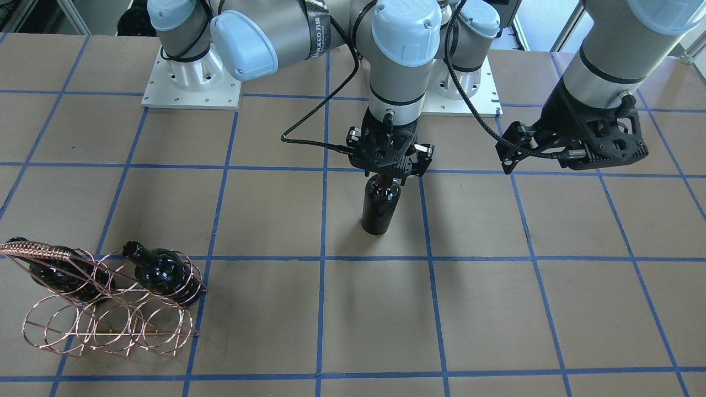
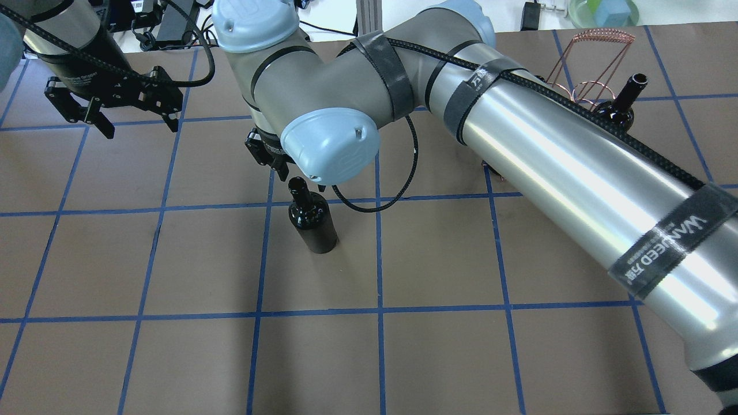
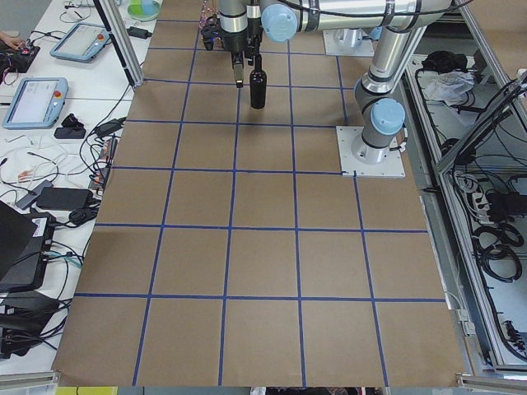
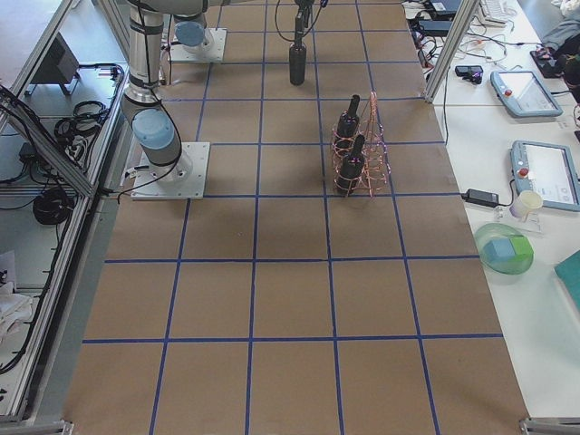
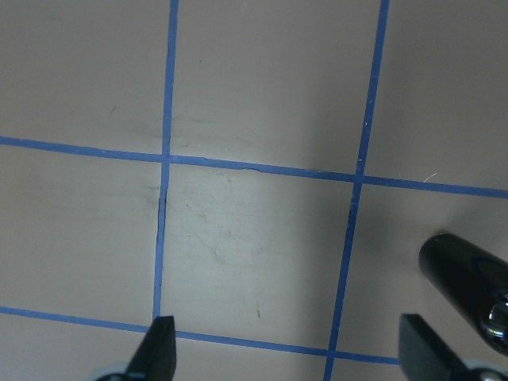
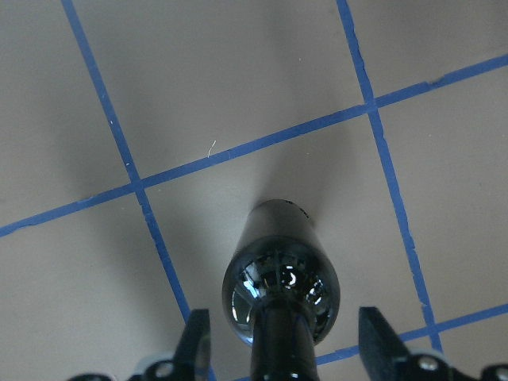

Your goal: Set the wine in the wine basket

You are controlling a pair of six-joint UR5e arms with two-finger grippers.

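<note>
One wine (image 1: 378,207) upright; two bottles (image 1: 161,270) in basket (image 1: 38,251)

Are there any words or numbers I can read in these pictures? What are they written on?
"WANEED": on the black strap round the right arm; the tiny print beside it is too blurred to read.
Second strap further up that arm: print too small to read.
The wine: no label.
Tablet screen: too small to read.
</note>
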